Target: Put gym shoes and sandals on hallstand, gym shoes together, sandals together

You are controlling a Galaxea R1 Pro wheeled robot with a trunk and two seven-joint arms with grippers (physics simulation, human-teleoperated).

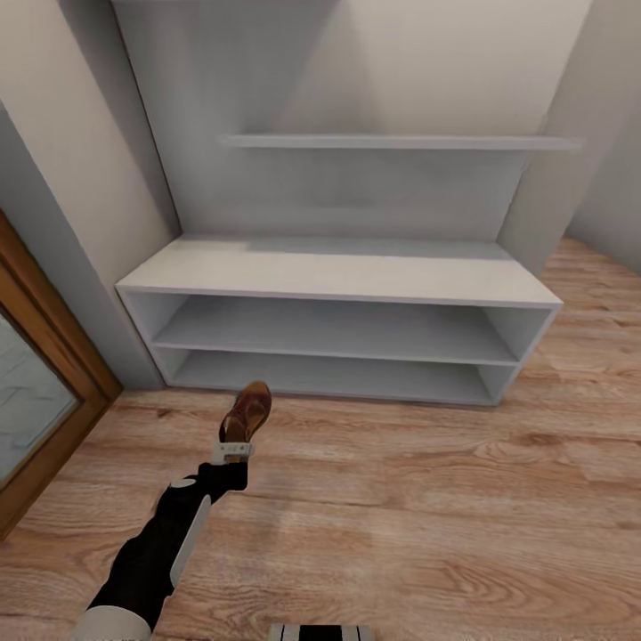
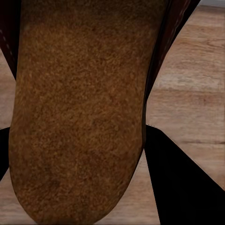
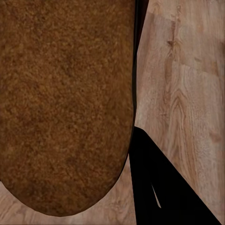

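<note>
Head view is showing the rack (image 1: 338,276) standing against the grey wall (image 1: 356,71), its flat top and both open compartments bare, with a wall shelf (image 1: 401,141) hanging above it. Wood-plank floor (image 1: 401,516) is spreading out in front of the rack and running past its right end. A wood-framed mirror door (image 1: 36,401) is sitting at the left edge.

Reaching forward from the lower left, the left arm (image 1: 165,543) is holding one brown sandal (image 1: 247,412) out in front of the rack's lower left corner, above the floor and well short of the compartments. The left gripper (image 1: 233,452) is sitting at the sandal's near end, jaws closed on it, with the sandal pointing away towards the rack.

Left wrist view is looking straight onto that sandal's tan, grainy sole (image 2: 79,117), with a dark strap edge (image 2: 164,42) beside it and a black finger (image 2: 187,187) lying on either side of it; planks are passing behind.

Right wrist view is showing a second sandal (image 3: 63,103) close up, the same tan surface, with a black finger (image 3: 159,187) pressed right beside its rounded end and floor (image 3: 187,84) beyond. Right jaws are closed on this sandal, which is hanging clear of the planks. Whether it is near the rack I cannot tell.
</note>
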